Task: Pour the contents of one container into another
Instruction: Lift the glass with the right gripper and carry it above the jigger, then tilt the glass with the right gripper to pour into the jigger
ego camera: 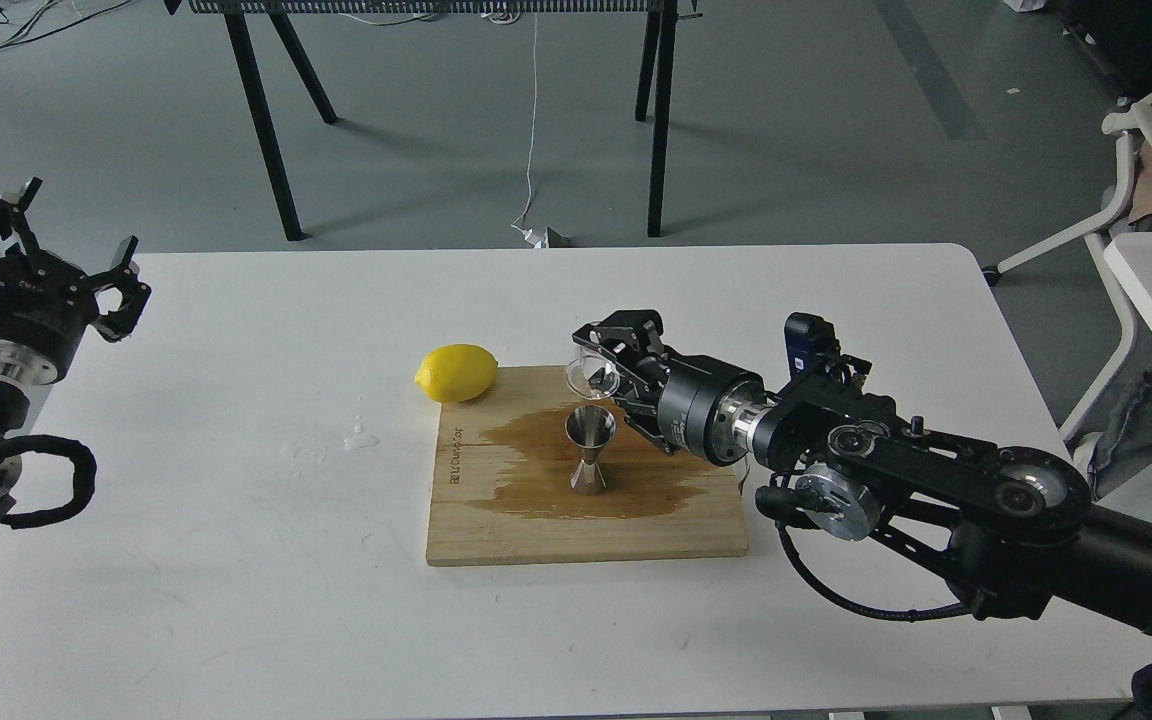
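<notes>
The steel hourglass jigger [590, 450] stands upright on the wooden board [496, 520], in the middle of a dark wet stain. Just above its mouth the small transparent cup [590, 377] is held tipped on its side, rim facing left and down. My right gripper [608, 375] is shut on that cup, reaching in from the right. My left gripper [56, 235] hovers at the table's far left edge, open and holding nothing.
A yellow lemon [456, 373] rests at the board's back left corner. A few drops of water [361, 439] lie on the white table [236, 600] left of the board. Black table legs [261, 110] stand on the floor behind.
</notes>
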You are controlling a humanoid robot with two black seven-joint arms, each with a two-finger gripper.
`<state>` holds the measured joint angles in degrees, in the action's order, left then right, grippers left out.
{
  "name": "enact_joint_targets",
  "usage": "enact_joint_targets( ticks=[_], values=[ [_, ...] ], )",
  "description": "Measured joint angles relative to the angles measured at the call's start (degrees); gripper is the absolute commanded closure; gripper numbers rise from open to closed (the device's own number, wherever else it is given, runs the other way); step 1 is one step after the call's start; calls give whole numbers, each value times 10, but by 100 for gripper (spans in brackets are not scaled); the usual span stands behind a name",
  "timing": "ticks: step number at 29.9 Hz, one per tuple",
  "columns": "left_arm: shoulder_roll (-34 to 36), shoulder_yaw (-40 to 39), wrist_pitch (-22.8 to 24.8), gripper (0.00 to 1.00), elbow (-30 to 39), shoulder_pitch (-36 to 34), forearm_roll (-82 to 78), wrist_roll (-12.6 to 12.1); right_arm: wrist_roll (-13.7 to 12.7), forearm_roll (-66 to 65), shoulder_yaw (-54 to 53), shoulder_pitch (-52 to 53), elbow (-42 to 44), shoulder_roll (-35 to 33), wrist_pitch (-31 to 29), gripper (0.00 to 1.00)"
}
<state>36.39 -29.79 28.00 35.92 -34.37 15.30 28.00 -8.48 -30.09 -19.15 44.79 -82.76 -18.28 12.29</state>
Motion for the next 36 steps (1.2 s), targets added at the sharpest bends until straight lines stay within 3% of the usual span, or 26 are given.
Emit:
enact_joint_targets(
  ticks=[36],
  values=[
    [1, 0, 0, 8, -1, 1, 1, 0, 2, -94, 118, 80, 15, -3, 9, 54]
  ],
)
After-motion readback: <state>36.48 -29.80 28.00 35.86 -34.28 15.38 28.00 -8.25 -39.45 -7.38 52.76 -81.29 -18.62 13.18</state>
